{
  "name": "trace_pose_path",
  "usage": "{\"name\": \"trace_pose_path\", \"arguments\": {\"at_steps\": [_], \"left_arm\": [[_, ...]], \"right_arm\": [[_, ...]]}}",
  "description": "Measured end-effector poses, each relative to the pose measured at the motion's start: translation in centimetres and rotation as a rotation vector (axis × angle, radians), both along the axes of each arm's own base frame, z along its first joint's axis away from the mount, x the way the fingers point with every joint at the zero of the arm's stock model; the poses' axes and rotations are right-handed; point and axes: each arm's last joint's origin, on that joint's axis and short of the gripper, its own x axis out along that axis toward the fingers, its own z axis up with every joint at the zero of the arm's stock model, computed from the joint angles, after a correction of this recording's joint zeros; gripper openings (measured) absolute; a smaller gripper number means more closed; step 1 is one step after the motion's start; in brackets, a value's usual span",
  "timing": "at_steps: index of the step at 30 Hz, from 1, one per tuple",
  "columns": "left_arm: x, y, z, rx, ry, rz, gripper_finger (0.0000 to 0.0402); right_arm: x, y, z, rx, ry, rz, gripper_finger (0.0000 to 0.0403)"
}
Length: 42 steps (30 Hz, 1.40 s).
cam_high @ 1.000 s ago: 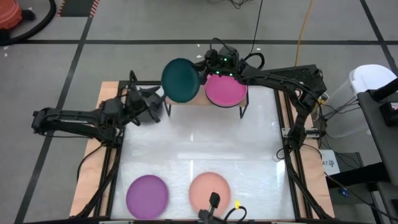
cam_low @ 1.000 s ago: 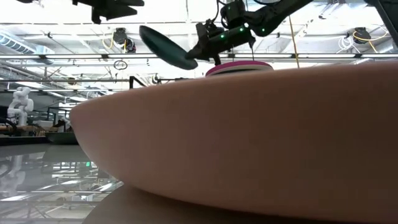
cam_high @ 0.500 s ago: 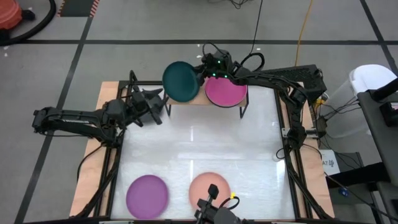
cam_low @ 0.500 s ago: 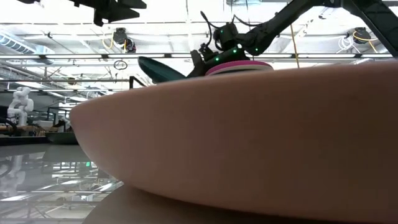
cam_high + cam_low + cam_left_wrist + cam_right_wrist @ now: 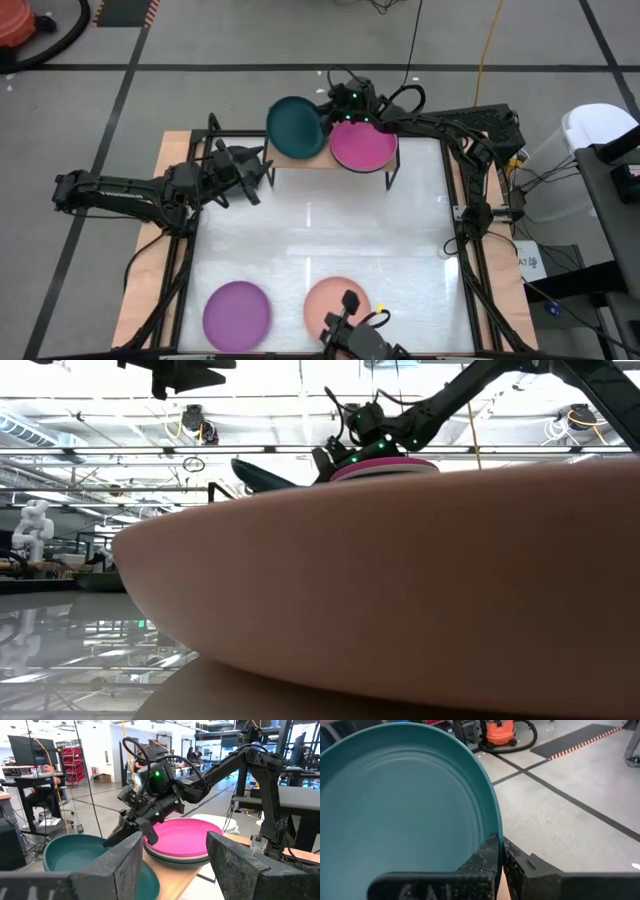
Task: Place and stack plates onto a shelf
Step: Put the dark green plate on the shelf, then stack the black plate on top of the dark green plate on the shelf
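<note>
My right gripper [image 5: 328, 117] is shut on a dark teal plate [image 5: 296, 127] low over the left half of the light-wood shelf [image 5: 318, 161]. Whether the plate touches the board, I cannot tell. A magenta plate [image 5: 362, 146] lies on the shelf's right half, on top of another plate whose rim [image 5: 176, 858] shows in the left wrist view. My left gripper [image 5: 250, 172] is open and empty in front of the shelf's left end. A purple plate [image 5: 237, 313] and a salmon plate [image 5: 335, 303] lie on the table near its front edge. My right gripper pinches the teal plate's rim [image 5: 495, 827] on the side next to the magenta plate, one finger on the plate's inner face and one under it. The fingers [image 5: 131, 827] come from the table's right, slanting down. The plate sits a little tilted, its free side higher.
The shelf stands on thin black legs [image 5: 389, 177] at the table's far edge. The salmon plate [image 5: 400, 580] fills the foreground of the low view. The white table top [image 5: 320, 235] lies bare between the shelf and the two front plates.
My right gripper has gone down toward the shelf's left half with the teal plate. The plate has come from steeply tilted and high above the board to less tilted and low over it. The gripper has stayed shut on the rim.
</note>
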Motion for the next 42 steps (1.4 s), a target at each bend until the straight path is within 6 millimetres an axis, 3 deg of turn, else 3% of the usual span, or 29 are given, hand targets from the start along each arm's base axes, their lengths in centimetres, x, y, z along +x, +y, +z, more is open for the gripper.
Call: {"name": "trace_pose_path", "arguments": {"at_steps": [20,23,27,31,36,42], "left_arm": [[0.0,0.0,0.0,0.008,0.004,0.001,0.0223],[0.0,0.0,0.0,0.008,0.004,0.001,0.0223],[0.0,0.0,0.0,0.008,0.007,0.001,0.0223],[0.0,0.0,0.0,0.004,0.007,0.000,0.0223],[0.0,0.0,-0.2,-0.005,0.014,0.000,0.0223],[0.1,-0.1,-0.7,-0.039,0.051,-0.006,0.0223]], "right_arm": [[-0.4,-0.3,-0.3,-0.001,0.044,-0.002,0.0029],[-0.7,-0.1,0.5,-0.016,0.034,0.001,0.0030],[-1.6,0.6,3.3,-0.058,-0.015,0.003,0.0030],[-3.0,2.2,6.6,-0.123,-0.022,0.027,0.0030],[-5.2,5.6,10.1,-0.190,0.065,0.105,0.0047],[-7.9,10.9,10.9,-0.129,0.179,0.210,0.0111]]}}
